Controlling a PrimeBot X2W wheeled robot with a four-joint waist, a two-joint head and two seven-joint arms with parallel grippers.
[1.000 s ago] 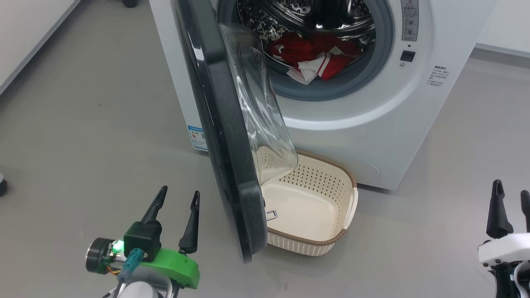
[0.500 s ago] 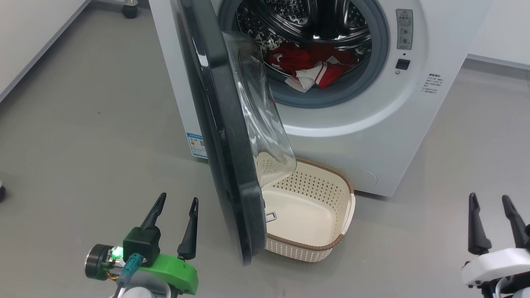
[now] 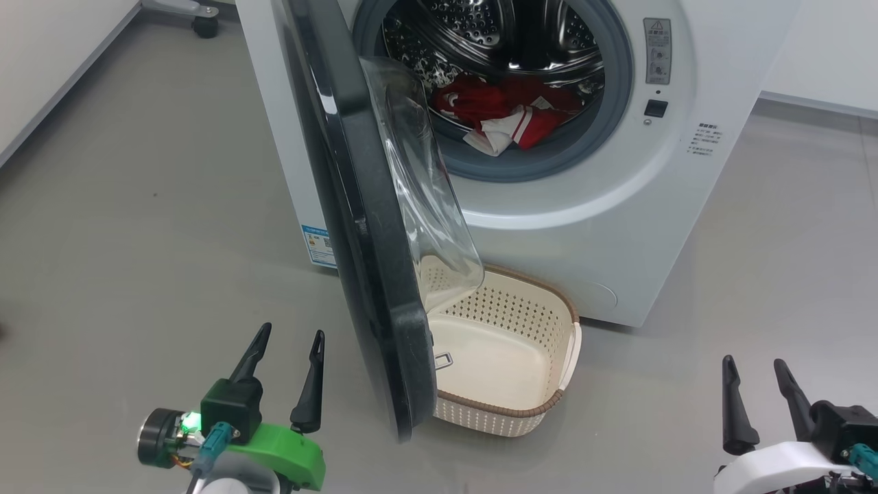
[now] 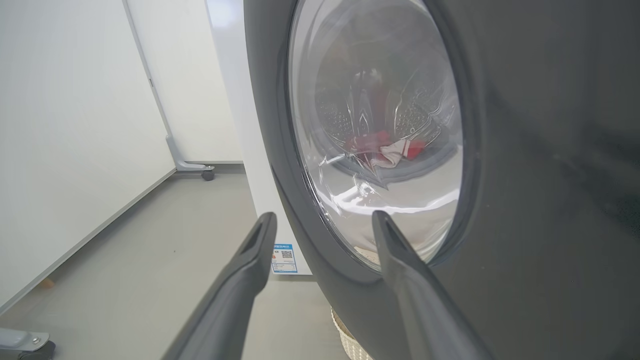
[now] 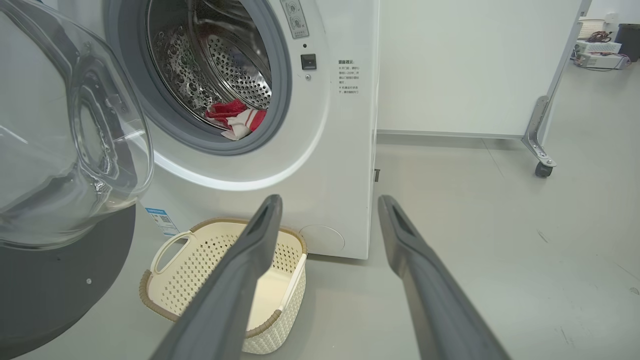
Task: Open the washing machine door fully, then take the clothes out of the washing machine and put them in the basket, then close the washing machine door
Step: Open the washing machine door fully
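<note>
Head view, drum (image 3: pixel 480 27): perforated steel, inside the washing machine (image 3: pixel 583 226); it holds the clothes (image 3: pixel 507 113), a red heap with a white striped piece in front, lying at the bottom just behind the grey ring (image 3: pixel 535 168).
basket (image 3: pixel 504 410): cream, on the floor (image 3: pixel 137 206) just in front of the washing machine, below the opening; its bare bottom shows.
door (image 3: pixel 357 226): swung out from the left side, edge-on to the head camera, with its glass bowl (image 3: pixel 418 178) over the basket's left end.
hidden: the door covers the basket's left part; the frame cuts off the door's top and the drum's upper half.
hard to tell: how many garments make up the heap; through the glass in the left wrist view they look warped.
left gripper (image 3: pixel 291 333): jaws spread wide, holding nothing, low beside the door's black outer face, apart from it.
right gripper (image 3: pixel 754 362): jaws spread wide, holding nothing, well apart from the basket.
count: one washing machine, one door, one basket, two grippers with two fingers each.
</note>
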